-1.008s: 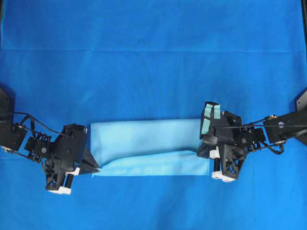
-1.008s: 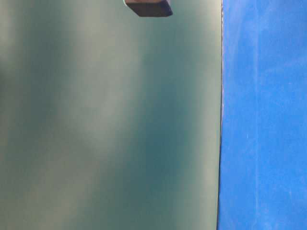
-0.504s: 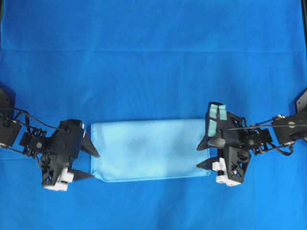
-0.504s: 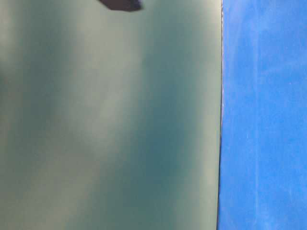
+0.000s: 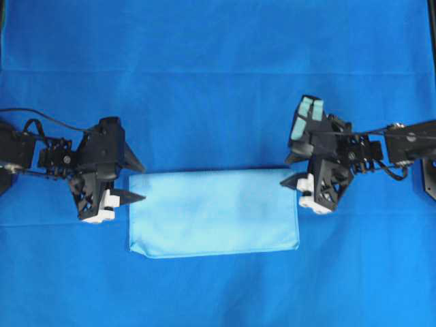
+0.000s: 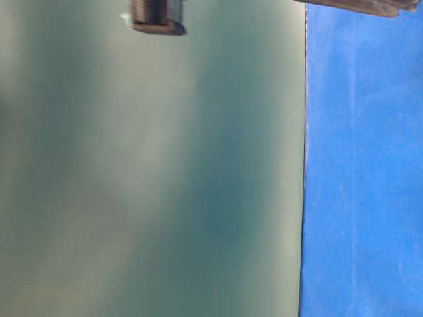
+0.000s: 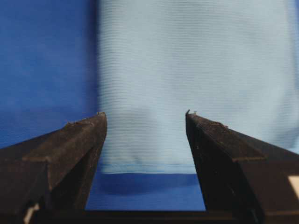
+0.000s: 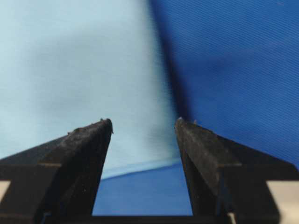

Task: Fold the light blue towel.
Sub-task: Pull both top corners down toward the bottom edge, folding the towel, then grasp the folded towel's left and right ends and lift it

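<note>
The light blue towel (image 5: 214, 212) lies flat as a neat wide rectangle at the middle of the blue table cover (image 5: 218, 88), so one fold seems done, while the left gripper (image 5: 134, 181) and right gripper (image 5: 291, 169) stand wide and empty at its ends, perhaps before another fold.

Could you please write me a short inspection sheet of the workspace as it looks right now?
Surface: blue cover, smooth, faint crease lines.
Job's things: towel lying flat as a folded rectangle, free of both grippers.
Clutter: nothing seen.
Grippers: left gripper open at the towel's left edge; right gripper open at its upper right corner; both empty.
Cables: black cable loops over the left arm, others along the right arm.
Surroundings: table-level view shows a blurred grey-green surface.
</note>
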You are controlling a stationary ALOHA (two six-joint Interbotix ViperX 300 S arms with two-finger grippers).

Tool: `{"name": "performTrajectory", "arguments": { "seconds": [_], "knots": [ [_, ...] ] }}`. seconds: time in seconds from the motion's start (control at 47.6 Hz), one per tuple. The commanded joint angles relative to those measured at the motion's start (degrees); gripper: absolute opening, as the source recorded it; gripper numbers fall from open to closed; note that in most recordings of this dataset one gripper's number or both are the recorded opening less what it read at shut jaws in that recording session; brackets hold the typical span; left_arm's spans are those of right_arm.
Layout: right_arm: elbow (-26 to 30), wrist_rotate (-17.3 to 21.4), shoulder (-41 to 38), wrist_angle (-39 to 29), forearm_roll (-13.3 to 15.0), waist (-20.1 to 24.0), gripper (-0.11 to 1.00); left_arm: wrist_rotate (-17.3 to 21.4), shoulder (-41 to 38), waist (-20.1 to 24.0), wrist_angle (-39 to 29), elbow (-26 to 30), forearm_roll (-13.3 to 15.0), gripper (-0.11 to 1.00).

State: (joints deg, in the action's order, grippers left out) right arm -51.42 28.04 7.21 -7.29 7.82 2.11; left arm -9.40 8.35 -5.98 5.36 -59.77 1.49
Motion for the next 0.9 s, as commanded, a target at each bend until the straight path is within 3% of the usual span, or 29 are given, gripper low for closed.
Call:
{"name": "performTrajectory", "arguments": {
  "seconds": [0.0,0.315,0.42,0.483,0.609,0.693,0.882],
  "knots": [
    [0.5,-0.1,-0.9,0.1,0.5,-0.8,0.60,1.1,-0.9,0.7,0.3,0.8,-0.1,0.65],
    [0.4,0.0,-6.1,0.7,0.7,-2.0,0.60,1.6,-6.0,3.5,0.1,0.4,-0.1,0.60],
    [0.4,-0.1,-6.0,0.7,0.8,-1.9,0.59,1.5,-6.0,3.5,-0.3,0.4,-0.1,0.49],
    [0.4,-0.3,-6.0,0.7,0.9,-1.7,0.57,1.3,-6.0,3.5,-1.3,0.4,-0.1,0.35],
    [0.4,-0.3,-6.0,0.7,1.8,-0.6,0.29,1.1,-6.0,2.9,-3.7,0.7,-0.1,0.06],
    [0.4,-0.3,-5.9,0.7,1.9,-0.4,0.05,1.1,-6.1,2.5,-4.2,0.9,-0.1,0.01],
    [0.4,-0.3,-5.4,0.7,1.8,-0.4,0.02,1.0,-5.8,2.5,-4.9,1.0,-0.1,0.01]
  ]
}}
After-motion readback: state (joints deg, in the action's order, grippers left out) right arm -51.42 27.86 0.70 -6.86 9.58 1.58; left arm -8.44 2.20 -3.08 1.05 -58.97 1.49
